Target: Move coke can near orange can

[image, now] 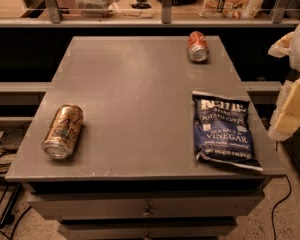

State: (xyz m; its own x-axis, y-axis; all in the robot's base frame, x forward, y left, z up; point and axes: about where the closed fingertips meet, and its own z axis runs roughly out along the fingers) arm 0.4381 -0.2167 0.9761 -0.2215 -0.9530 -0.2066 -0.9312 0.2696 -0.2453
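Note:
The coke can (197,46), small and red with white lettering, lies on its side at the far right of the grey table top (135,84). The orange can (63,130), larger and copper-coloured with dark markings, lies on its side near the front left edge, silver end towards the camera. My gripper (293,104) shows as pale cream parts at the right edge of the view, beside the table, apart from both cans and holding nothing I can see.
A blue bag of salt and vinegar chips (222,131) lies flat at the front right of the table. A drawer front (147,211) sits below the top. A railed counter (165,14) with bags and containers runs behind. Cables (0,159) lie on the floor at left.

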